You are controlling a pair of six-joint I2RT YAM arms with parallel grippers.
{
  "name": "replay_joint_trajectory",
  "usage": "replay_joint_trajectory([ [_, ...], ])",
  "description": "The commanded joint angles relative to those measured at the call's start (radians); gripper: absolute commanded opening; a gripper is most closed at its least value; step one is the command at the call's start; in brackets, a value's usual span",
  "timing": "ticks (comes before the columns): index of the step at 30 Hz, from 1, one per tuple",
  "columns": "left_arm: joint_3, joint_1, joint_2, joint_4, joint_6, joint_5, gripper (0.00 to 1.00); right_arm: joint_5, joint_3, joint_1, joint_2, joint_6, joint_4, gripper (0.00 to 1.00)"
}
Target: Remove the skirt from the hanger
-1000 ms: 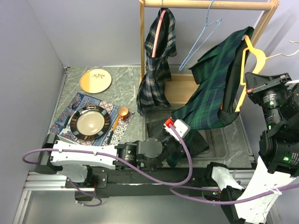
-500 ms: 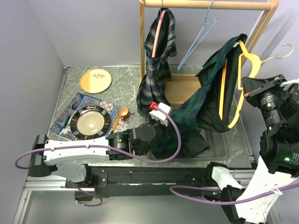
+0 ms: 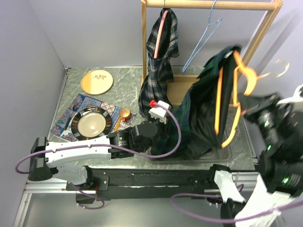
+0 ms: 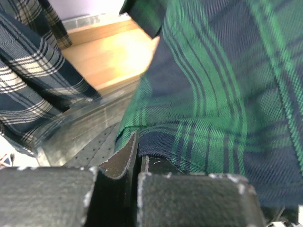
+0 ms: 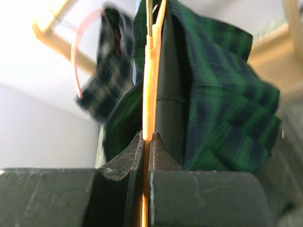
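Three hangers: an orange hanger (image 3: pixel 218 101) carrying the green skirt (image 3: pixel 201 113), and a pink hanger (image 3: pixel 162 26) with a second plaid garment (image 3: pixel 158 71) beside a blue hanger (image 3: pixel 204 40) on the rack (image 3: pixel 208 4). Two plates, tan plate (image 3: pixel 97 81) and dark-rimmed plate (image 3: pixel 92 124), and one cup (image 3: pixel 124 113) lie left of the left gripper (image 4: pixel 137 153). The skirt's lower end is held above the clear tray (image 3: pixel 229 152). Only the wrist views show the grips: the left gripper pinches the skirt's hem, and the right gripper (image 5: pixel 146 142) is clamped on the orange hanger, with the skirt just beyond it.
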Motion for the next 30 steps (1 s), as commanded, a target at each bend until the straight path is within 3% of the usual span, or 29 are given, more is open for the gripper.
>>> replay_joint_trajectory([
  [1, 0.058, 0.036, 0.020, -0.061, -0.015, 0.017, 0.01, -0.088, -0.135, 0.020, -0.141, 0.042, 0.079, 0.00],
  [7, 0.158, 0.050, 0.082, -0.139, -0.027, -0.021, 0.01, -0.063, -0.203, 0.050, -0.202, -0.009, 0.000, 0.00],
  [14, 0.158, 0.087, 0.102, -0.196, -0.125, -0.012, 0.01, -0.083, -0.094, 0.057, -0.161, -0.098, -0.160, 0.00],
  [22, 0.260, 0.120, 0.157, -0.348, -0.242, -0.038, 0.01, -0.103, -0.140, 0.091, -0.164, -0.145, -0.208, 0.00],
  [26, 0.262, 0.122, 0.157, -0.342, -0.212, 0.049, 0.01, -0.035, -0.099, 0.117, -0.155, -0.168, -0.237, 0.00],
  [30, 0.198, 0.120, 0.087, -0.209, -0.168, 0.218, 0.01, 0.012, -0.031, 0.117, -0.147, -0.139, -0.228, 0.00],
])
